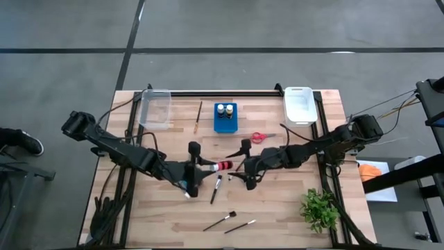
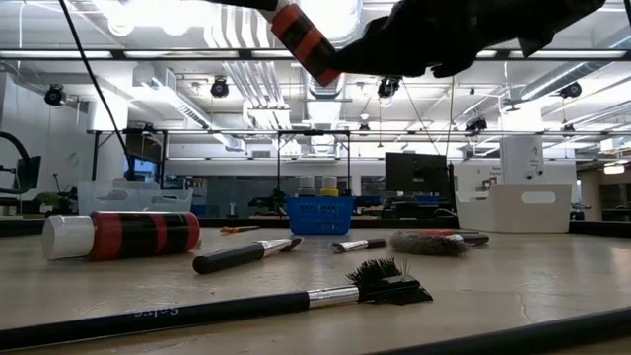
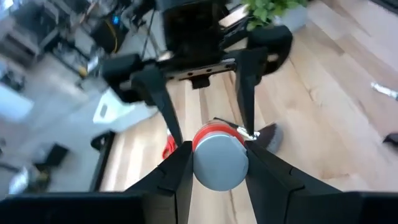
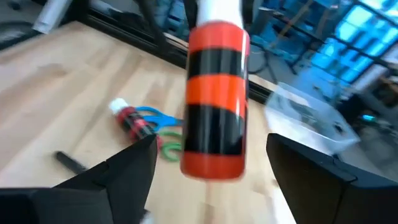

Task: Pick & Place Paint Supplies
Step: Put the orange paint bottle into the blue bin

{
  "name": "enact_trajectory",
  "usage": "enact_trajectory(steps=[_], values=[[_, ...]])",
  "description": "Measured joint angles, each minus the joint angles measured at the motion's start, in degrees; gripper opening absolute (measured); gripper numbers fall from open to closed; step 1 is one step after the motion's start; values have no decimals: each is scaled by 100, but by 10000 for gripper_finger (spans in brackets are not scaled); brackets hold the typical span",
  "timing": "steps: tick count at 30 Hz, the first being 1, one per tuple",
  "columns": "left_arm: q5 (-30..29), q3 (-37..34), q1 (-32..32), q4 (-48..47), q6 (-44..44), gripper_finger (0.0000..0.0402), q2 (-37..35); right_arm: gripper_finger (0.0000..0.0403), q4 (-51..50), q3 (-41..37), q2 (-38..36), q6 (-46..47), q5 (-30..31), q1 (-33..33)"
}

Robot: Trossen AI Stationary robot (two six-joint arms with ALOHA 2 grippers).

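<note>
— Two grippers meet over the middle of the table [image 1: 277, 208]; how much room is there?

— Little between them. The left gripper [image 1: 205, 167] pinches a red-and-black striped paint bottle [image 1: 223, 166] by its white-capped end and holds it tilted above the wood. The right gripper [image 1: 241, 167] faces it with fingers spread wide, one on each side of the bottle's far end, with a gap on both sides.

— And around the edges?

— A clear bin [image 1: 155, 108] sits at the back left corner and a white bin [image 1: 299, 104] at the back right. A blue bottle holder [image 1: 225, 118] stands between them, a thin brush [image 1: 198, 117] to its left and red-handled scissors [image 1: 258, 137] to its right. A leafy plant [image 1: 320, 208] stands at the front right.

— On the surface below?

— A dark brush [image 1: 216, 187] lies under the grippers, and two more brushes [image 1: 220, 221] lie near the front edge. A second striped bottle [image 2: 118, 235] lies on its side on the wood. Grey floor surrounds the table, with open wood at the front left.
</note>
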Motion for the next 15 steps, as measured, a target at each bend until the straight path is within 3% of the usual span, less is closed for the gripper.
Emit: enact_trajectory(steps=[4, 15], values=[[-184, 278, 11, -550, -755, 122, -3, 301, 0, 0, 0, -189, 637, 146], [-140, 347, 315, -601, -1850, 122, 27, 301, 22, 0, 2, -427, 1736, 363]])
